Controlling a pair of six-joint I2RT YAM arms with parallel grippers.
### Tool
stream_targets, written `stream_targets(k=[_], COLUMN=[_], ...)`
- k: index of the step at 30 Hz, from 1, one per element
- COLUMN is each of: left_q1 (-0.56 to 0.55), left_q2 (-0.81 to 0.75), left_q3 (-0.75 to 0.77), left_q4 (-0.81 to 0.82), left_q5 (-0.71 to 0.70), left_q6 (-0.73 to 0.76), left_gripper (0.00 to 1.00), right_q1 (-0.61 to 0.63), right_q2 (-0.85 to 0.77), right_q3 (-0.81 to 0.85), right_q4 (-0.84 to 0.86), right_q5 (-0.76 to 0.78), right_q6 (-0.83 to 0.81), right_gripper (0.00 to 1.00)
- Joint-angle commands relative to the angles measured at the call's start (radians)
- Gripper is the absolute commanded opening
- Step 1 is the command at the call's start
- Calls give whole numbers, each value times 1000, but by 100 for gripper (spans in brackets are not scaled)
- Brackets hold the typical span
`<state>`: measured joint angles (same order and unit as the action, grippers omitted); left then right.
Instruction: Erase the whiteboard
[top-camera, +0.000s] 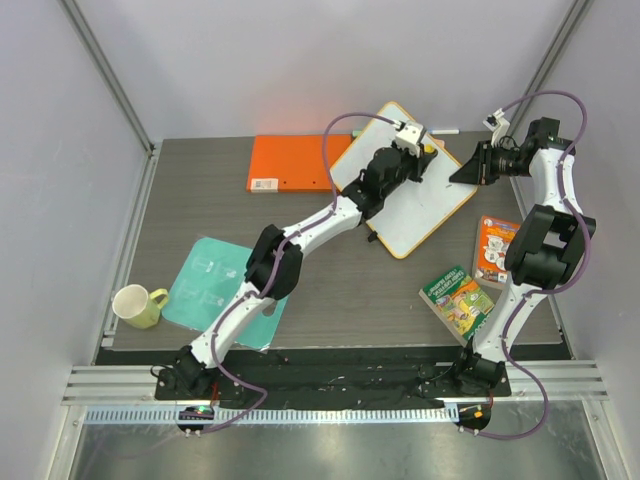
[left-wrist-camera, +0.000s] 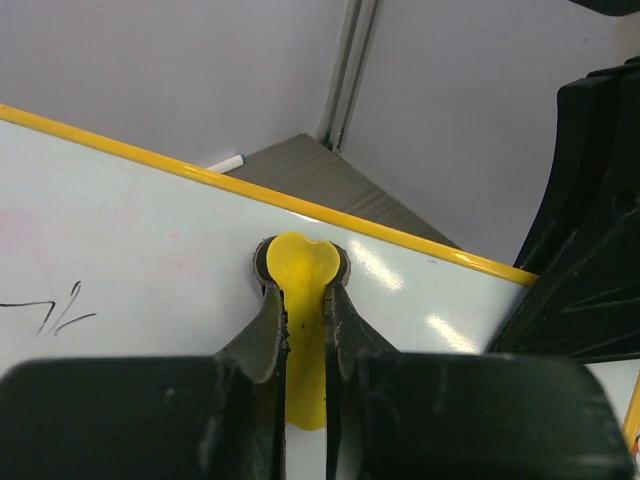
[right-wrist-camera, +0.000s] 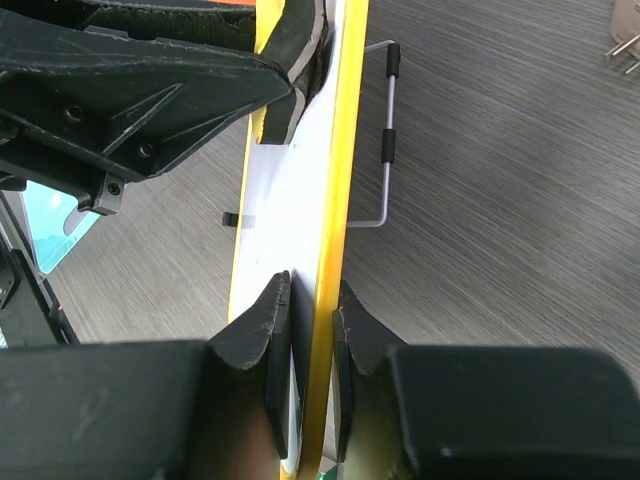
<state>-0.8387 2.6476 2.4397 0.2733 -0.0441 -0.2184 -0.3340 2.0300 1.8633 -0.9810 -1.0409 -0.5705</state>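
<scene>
Whiteboard (top-camera: 432, 207) angled (long axis far-left to near-right).

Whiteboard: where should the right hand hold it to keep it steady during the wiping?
Its yellow rim at the right edge, from the right, one finger on each face, as the right hand grips now. The whiteboard is thin and propped on its wire stand, lifting that edge off the table, and a grip there is clear of the eraser in the left hand.

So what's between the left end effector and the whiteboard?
A yellow wiper, clamped in the left end effector, with its dark-edged head against the whiteboard. The left wrist view shows it best.
</scene>
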Motion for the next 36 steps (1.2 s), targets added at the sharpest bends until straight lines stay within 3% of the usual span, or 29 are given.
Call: stream_targets(k=[1,9,15,20,24,33,36], left_q1=[42,191,254,224,136,46,46], left_q2=[34,45,32,-43,-104,-84,-58], left_q3=[2,-37,-108,-282,-410,-366,-308], left_q4=[-52,-45,-46,-5,73,105,112], left_q5=[-49,-106,-39,38,29,33,-26], left_q6=[-21,-154,-266,-317,-244,-205,-190], left_gripper=[0,0,0,0,0,0,0], right_q1=[33,33,32,33,32,30,30], right_q2=[-10,-16,-11,-14,-20,-33,-36], right_q3=[10,2,2,-1,-7,-16,-21], right_q4=[7,4,2,2,2,2,1], right_q5=[44,51,48,42,41,42,42], right_q6=[-118,-129,-129,-127,-129,-129,-131], right_gripper=[1,1,1,1,1,1,1])
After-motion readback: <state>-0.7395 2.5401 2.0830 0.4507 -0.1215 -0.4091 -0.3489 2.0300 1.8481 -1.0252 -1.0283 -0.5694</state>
